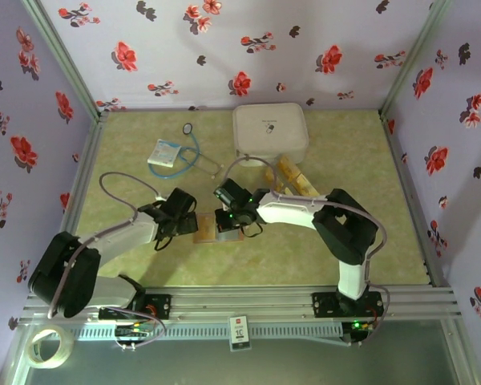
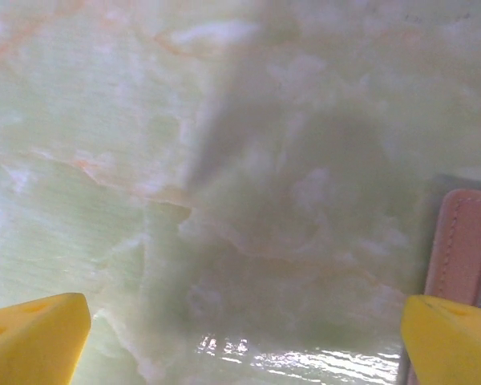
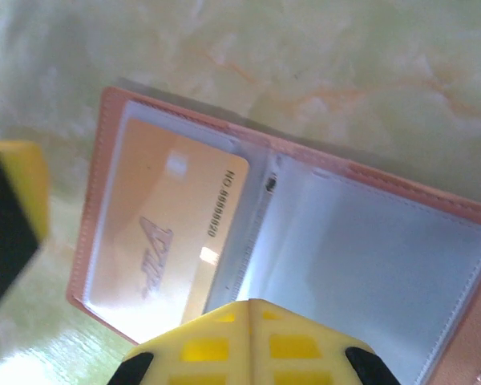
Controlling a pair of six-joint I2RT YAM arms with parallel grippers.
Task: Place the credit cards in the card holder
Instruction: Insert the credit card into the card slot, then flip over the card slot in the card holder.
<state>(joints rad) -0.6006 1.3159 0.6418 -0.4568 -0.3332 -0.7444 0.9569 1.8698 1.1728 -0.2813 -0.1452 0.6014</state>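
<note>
While card holder [image 3: 305,241] lies open, white case [image 1: 269,132], packet [image 1: 164,154] — behind.

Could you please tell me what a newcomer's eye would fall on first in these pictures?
The open card holder lies under the right wrist camera, a golden credit card tucked in one clear pocket. From above, more golden cards lie by a white case at the back, amid flowered walls.
</note>
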